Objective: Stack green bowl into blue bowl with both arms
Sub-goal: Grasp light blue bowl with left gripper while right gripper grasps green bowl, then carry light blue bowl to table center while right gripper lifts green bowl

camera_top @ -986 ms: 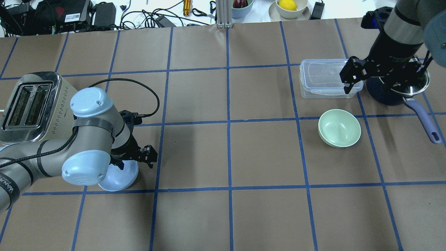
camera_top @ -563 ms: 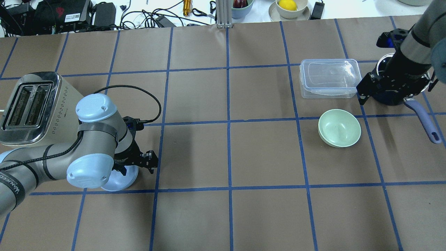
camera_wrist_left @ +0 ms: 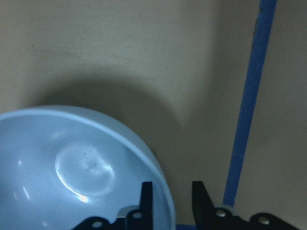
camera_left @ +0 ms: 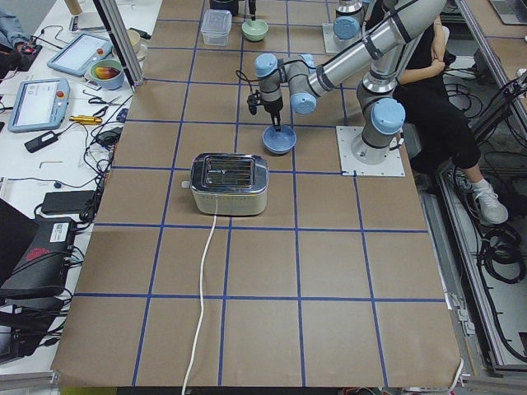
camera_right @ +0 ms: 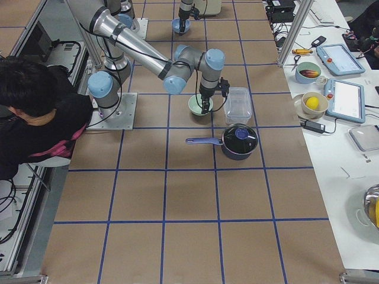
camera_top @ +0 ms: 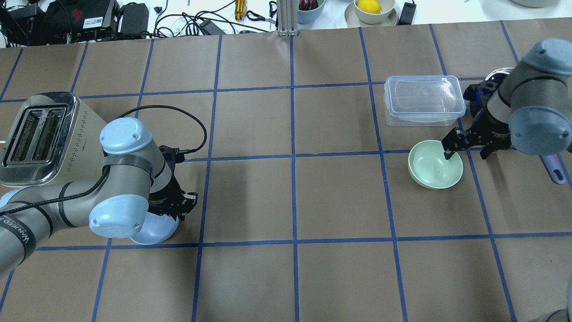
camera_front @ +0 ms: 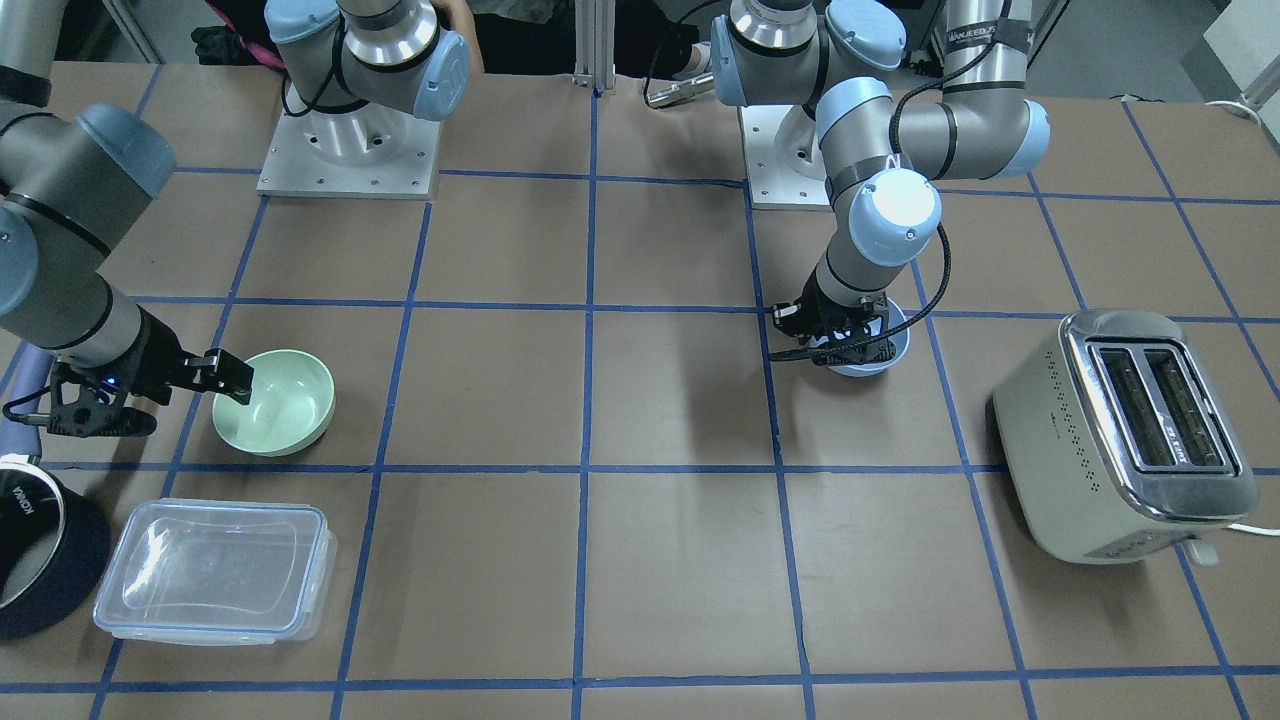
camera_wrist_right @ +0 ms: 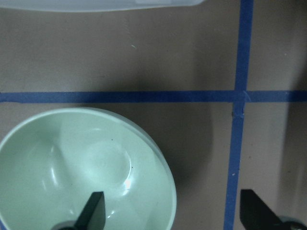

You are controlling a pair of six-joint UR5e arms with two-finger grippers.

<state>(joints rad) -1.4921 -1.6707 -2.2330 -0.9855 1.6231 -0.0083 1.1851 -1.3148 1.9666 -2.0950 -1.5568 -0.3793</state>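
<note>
The green bowl [camera_top: 433, 167] sits upright on the table's right side; it also shows in the front view [camera_front: 285, 410] and the right wrist view [camera_wrist_right: 72, 167]. My right gripper [camera_top: 467, 152] is open wide at its near-right rim, with one finger [camera_wrist_right: 96, 206] above the bowl and the other outside. The blue bowl [camera_top: 156, 230] sits at the left, partly hidden under my left arm, and shows in the left wrist view [camera_wrist_left: 72, 167]. My left gripper [camera_wrist_left: 172, 191] straddles its rim, with gaps on both sides of the rim.
A toaster [camera_top: 40, 138] stands at the far left, just behind my left arm. A clear lidded container [camera_top: 422, 105] sits just behind the green bowl. A dark saucepan [camera_front: 40, 560] with a handle [camera_top: 552, 167] stands at the right edge.
My right gripper has swung from above the container and saucepan down to the green bowl's rim. My left gripper has lowered over the blue bowl's rim and its jaws have narrowed.
</note>
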